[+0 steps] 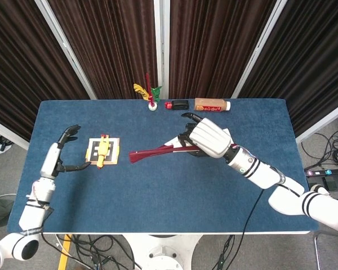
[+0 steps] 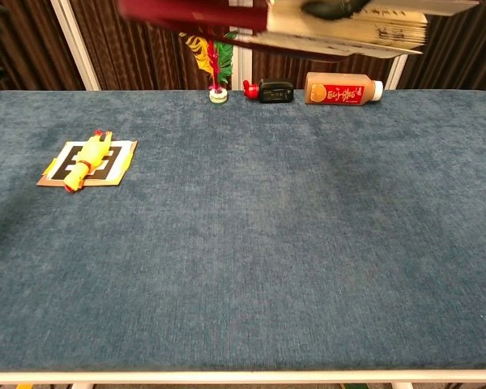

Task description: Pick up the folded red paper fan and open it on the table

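The red paper fan (image 1: 155,151) is held in the air above the middle of the table, lying roughly level, its red ribs pointing left. My right hand (image 1: 209,139) grips it at the paper end. In the chest view the fan (image 2: 227,12) crosses the top edge, high above the cloth, its pale pleats (image 2: 356,28) only slightly spread; only a dark fingertip of the right hand shows there. My left hand (image 1: 60,155) hovers over the table's left side with fingers apart, holding nothing, well away from the fan.
A yellow toy chicken on a card (image 1: 103,151) lies just right of my left hand. Along the far edge stand a feather shuttlecock (image 1: 151,94), a small black and red object (image 1: 178,104) and a lying bottle (image 1: 212,104). Blue cloth (image 2: 251,243) covers the table.
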